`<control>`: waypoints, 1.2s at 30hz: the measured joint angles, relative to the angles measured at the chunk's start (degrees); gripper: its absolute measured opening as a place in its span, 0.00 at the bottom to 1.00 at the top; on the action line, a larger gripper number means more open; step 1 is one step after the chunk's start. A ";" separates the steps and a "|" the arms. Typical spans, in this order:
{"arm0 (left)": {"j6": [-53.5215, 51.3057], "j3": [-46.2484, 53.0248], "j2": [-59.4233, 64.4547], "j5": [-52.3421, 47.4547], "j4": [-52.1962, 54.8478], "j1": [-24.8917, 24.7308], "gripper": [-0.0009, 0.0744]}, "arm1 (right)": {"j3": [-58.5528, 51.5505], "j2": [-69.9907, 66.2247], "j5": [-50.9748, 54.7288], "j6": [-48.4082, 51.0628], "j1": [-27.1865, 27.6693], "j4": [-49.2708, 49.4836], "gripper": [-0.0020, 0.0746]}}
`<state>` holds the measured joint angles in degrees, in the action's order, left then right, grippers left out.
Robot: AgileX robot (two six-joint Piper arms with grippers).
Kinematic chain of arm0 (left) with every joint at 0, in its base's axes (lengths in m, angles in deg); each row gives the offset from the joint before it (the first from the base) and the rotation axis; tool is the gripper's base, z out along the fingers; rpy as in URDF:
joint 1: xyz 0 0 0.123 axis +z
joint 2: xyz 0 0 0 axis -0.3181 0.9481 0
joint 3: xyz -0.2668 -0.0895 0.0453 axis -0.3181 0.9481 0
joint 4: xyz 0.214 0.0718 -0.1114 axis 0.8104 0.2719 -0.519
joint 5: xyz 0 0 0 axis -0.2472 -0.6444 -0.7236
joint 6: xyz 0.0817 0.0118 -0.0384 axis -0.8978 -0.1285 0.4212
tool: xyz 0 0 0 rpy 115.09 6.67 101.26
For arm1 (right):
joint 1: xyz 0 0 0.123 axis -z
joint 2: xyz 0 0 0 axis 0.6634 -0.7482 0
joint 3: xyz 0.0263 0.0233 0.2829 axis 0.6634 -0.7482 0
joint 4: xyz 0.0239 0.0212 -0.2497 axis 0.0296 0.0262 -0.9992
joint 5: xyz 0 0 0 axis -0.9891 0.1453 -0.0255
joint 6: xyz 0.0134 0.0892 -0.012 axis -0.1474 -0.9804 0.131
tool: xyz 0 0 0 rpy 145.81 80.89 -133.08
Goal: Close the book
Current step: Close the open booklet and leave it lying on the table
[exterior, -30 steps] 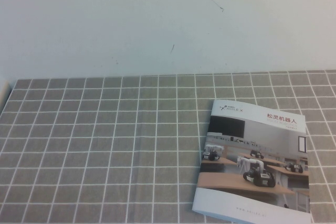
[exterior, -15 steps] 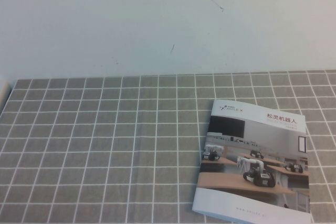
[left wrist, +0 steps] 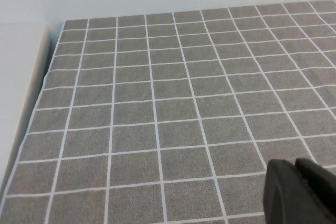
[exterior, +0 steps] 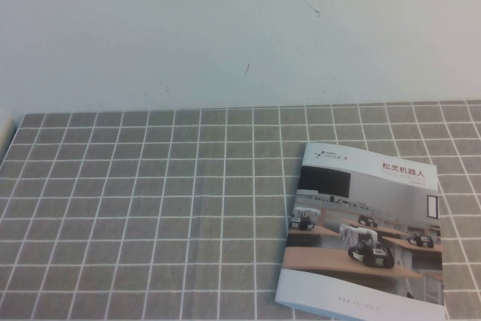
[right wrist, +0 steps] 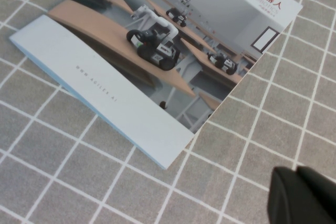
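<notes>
- Broadly, a white wall [exterior: 225, 28] filled the far half of the high view, w/ a few thin dark marks on it.
- Grey cloth [exterior: 150, 208] w/ a white grid covered the desk [left wrist: 21, 93]; a bare pale strip of desk showed at the cloth's left edge.
- Book [exterior: 364, 234] lay shut and flat on the cloth, front cover up, on the robot's right side toward the near edge, turned slightly off the grid lines. Cover: photo of small robots on wooden benches, red title chars at the far right corner, white band along the near edge.
- Right gripper [right wrist: 296, 170] didn't show in the high view. In the right wrist view it hung over bare cloth near one corner of the book's white band, apart from the book. Its dark fingers [right wrist: 315, 198] sat together w/ only a thin seam between them, holding nothing.
- Left gripper [left wrist: 295, 162] likewise showed only in its own wrist view, over bare cloth near the desk's left side, no book in that view. Fingers [left wrist: 281, 192] together, just a seam between, holding nothing.
</notes>
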<state>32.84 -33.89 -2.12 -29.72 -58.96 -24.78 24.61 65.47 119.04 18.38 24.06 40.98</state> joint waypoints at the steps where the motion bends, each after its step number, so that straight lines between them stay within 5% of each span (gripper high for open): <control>1: 0.00 0.00 0.00 0.00 0.00 0.00 0.01 | 0.00 0.00 0.00 0.00 0.00 0.00 0.02; 11: 0.00 0.00 0.00 0.00 0.00 0.00 0.01 | 0.00 1.33 0.36 0.09 0.54 0.44 0.02; 19: 0.00 0.00 0.00 -0.10 0.00 0.00 0.01 | -1.04 11.35 -0.56 0.85 13.81 1.99 0.02; 27: 0.00 0.00 0.00 -0.10 0.00 0.00 0.01 | -17.74 22.32 -18.60 0.99 23.77 1.99 0.02; 36: 0.00 -0.09 0.00 -0.10 0.00 0.00 0.01 | -22.29 24.42 -18.02 1.65 20.83 0.94 0.02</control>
<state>32.84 -33.99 -2.12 -29.83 -58.96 -24.78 2.32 89.89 101.02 20.03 44.89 41.92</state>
